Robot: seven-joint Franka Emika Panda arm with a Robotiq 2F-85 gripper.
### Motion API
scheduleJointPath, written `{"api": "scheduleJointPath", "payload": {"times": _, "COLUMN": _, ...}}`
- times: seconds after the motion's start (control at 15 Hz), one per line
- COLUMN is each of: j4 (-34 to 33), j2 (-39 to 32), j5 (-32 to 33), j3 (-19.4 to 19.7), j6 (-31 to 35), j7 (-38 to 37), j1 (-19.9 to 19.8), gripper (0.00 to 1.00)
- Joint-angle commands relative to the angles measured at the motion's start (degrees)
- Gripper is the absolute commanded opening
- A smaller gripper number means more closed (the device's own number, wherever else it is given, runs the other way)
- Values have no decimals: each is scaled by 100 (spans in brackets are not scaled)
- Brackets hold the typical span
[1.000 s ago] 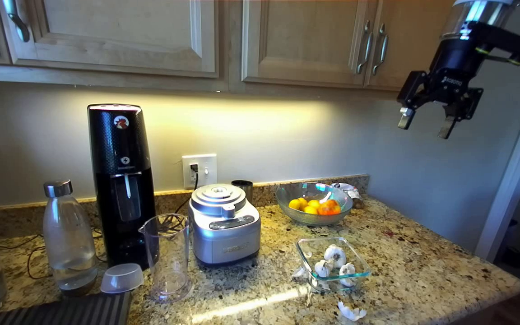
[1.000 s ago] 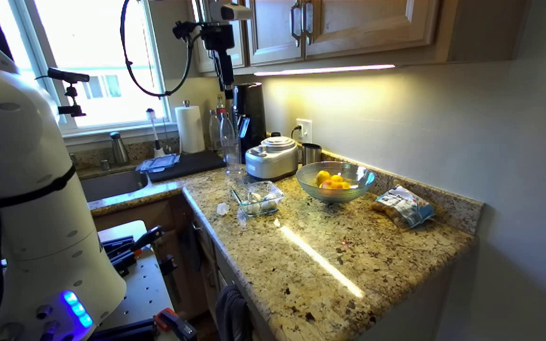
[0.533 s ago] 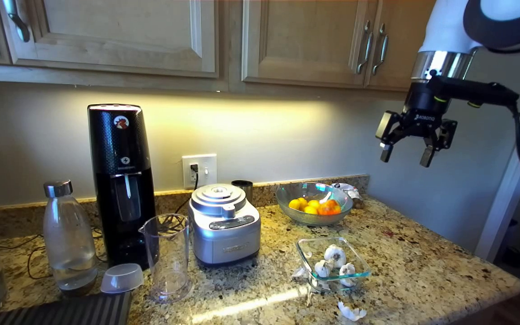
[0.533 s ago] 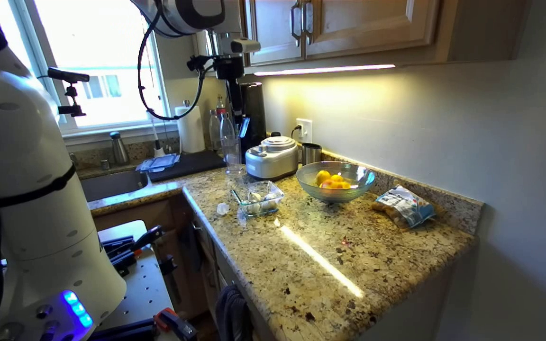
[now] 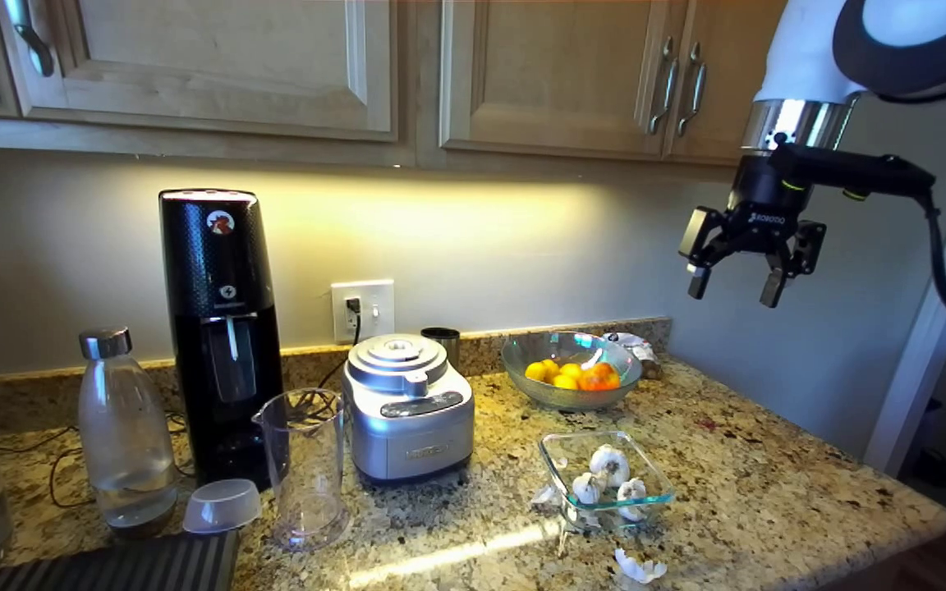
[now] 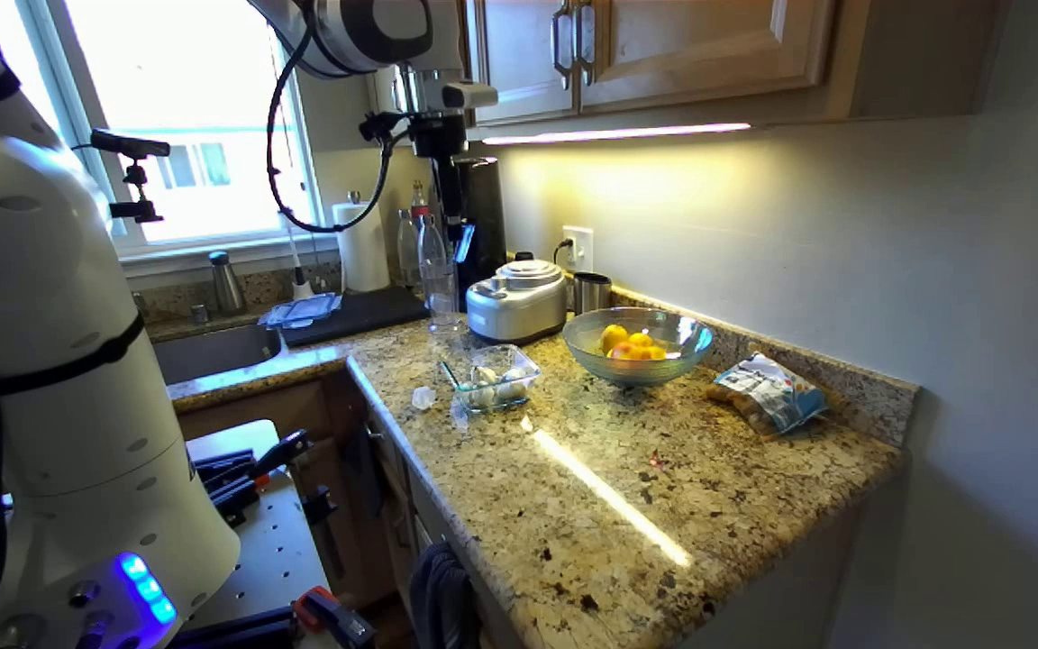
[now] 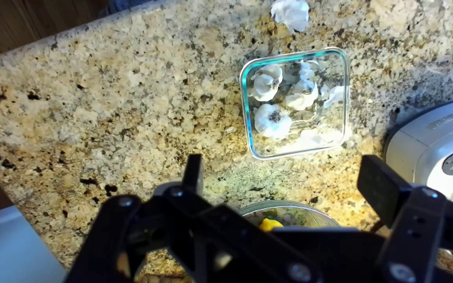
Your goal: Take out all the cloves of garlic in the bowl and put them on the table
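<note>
The small clear glass bowl (image 5: 660, 497) stands on the speckled granite table (image 5: 752, 460) and also shows in an exterior view (image 6: 476, 410). In the wrist view, three whitish garlic lumps lie inside the bowl (image 7: 246, 114): one at upper left (image 7: 266, 83), one at lower left (image 7: 273, 121) and one toward the middle (image 7: 303, 94). Loose whitish skins lie with them or show through the glass. My gripper (image 5: 734, 289) hangs high above the counter with its fingers apart and nothing between them. In the wrist view the open fingertips (image 7: 283, 177) frame bare granite below the bowl.
A large glass bowl of orange and yellow fruit (image 5: 514, 373) stands behind the small bowl. A silver appliance base (image 5: 411, 447), a clear pitcher (image 5: 305, 468) and a tall black machine (image 5: 222, 345) stand beside it. A bag (image 6: 767, 392) lies near the wall. Garlic skin (image 5: 640, 566) lies on the counter.
My gripper has come down and shifted left in an exterior view, mostly in the first half second, and moved only slightly since. It stays open. The bowl and garlic have not moved.
</note>
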State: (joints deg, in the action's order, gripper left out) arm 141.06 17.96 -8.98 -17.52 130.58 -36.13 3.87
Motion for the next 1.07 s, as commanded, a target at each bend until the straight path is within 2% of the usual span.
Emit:
{"api": "scheduleJointPath", "payload": {"times": 0.0, "j4": -16, "j2": -354, "j5": 127, "j3": -7, "j6": 326, "j7": -157, "j1": 137, "gripper": 100}}
{"api": "scheduleJointPath", "payload": {"times": 0.33, "j4": -197, "j2": -1404, "j5": 530, "j3": -148, "j6": 1197, "j7": -332, "j1": 312, "gripper": 100}}
{"api": "scheduleJointPath", "payload": {"times": 0.47, "j4": -295, "j2": -1886, "j5": 738, "j3": -83, "j6": 1571, "j7": -466, "j1": 411, "gripper": 100}}
{"api": "scheduleJointPath", "payload": {"times": 0.73, "j4": -646, "j2": -2785, "j5": 1208, "j3": 240, "j6": 1914, "j7": -799, "j1": 677, "gripper": 100}}
{"api": "scheduleJointPath", "payload": {"times": 1.0, "j4": -1026, "j2": -3256, "j5": 1379, "j3": 657, "j6": 1653, "j7": -888, "j1": 1050, "gripper": 100}}
